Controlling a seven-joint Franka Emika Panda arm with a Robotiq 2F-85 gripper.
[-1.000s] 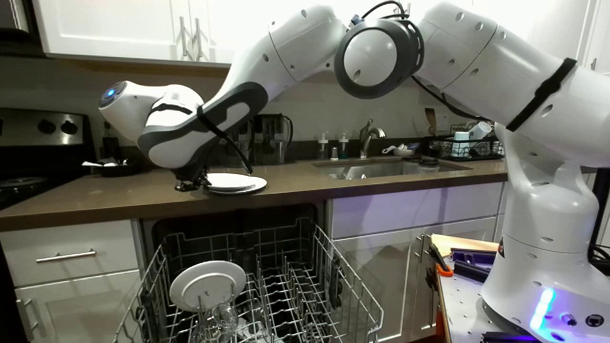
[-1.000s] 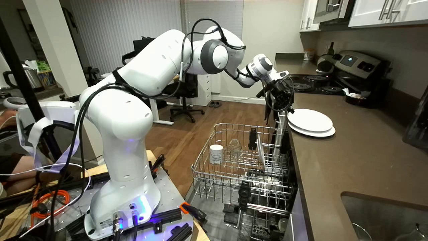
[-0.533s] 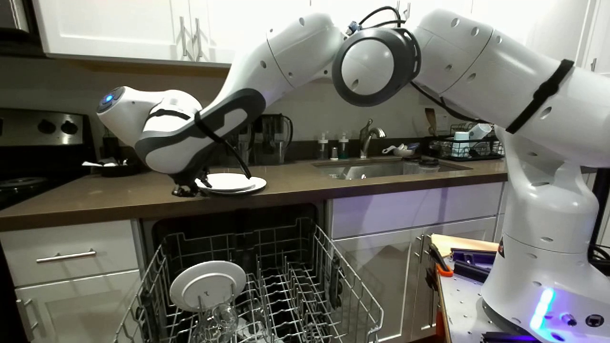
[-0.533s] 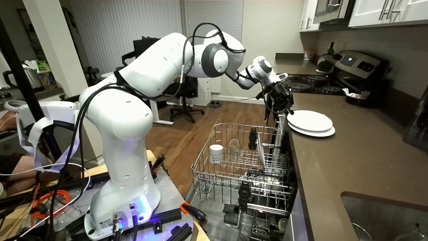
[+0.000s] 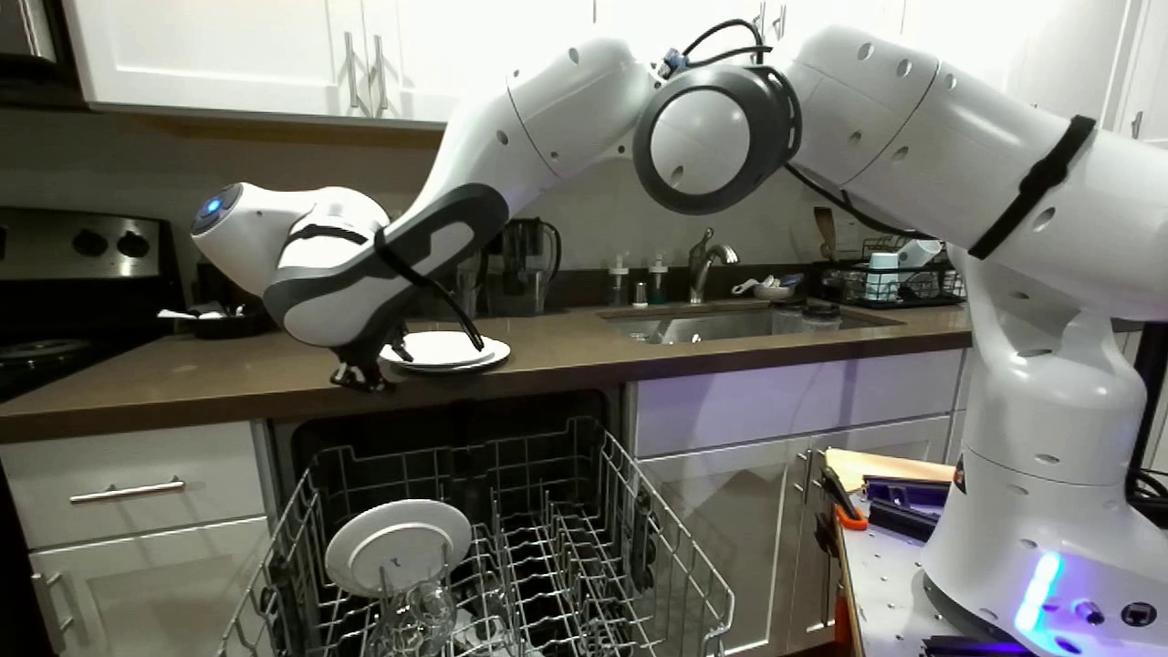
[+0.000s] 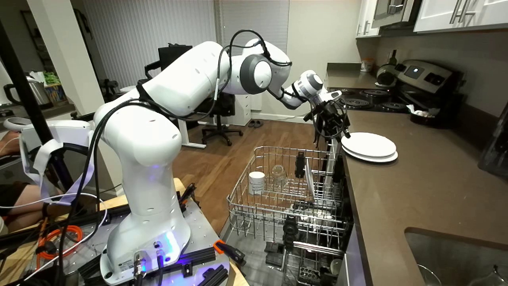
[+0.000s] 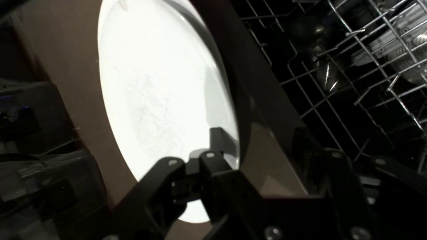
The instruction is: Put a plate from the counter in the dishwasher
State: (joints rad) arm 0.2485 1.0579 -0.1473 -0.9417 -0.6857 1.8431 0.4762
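Hanging at the front edge of a long, smooth, dark brown countertop (image 6: 416, 190), above a built-in dishwasher (image 5: 538, 412) with a dark interior, a black two-fingered gripper (image 7: 259, 138) ends a white, jointed robot arm (image 5: 547, 109). Its fingers (image 7: 217, 139) stand apart. In the wrist view, one lies over the face of a round, shallow, plain white plate (image 7: 156, 83) and the other shows against the dark dishwasher, with the plate's rim seen between them. Whether either touches the plate cannot be told.

The plate is on the countertop, close to the front edge, resting on a second round white dish (image 6: 377, 159) that juts out from beneath it. Below, a grey metal wire rack (image 5: 671, 519) with upright tines is drawn out of the dishwasher. In it, a white plate with a ringed centre (image 5: 398, 547) leans on its edge beside a clear drinking glass (image 5: 420, 620). In an exterior view, a white cup with dark markings (image 6: 256, 182) also stands in the rack. Farther along the countertop are a metal sink (image 6: 448, 246) and a curved silver faucet (image 5: 699, 274).
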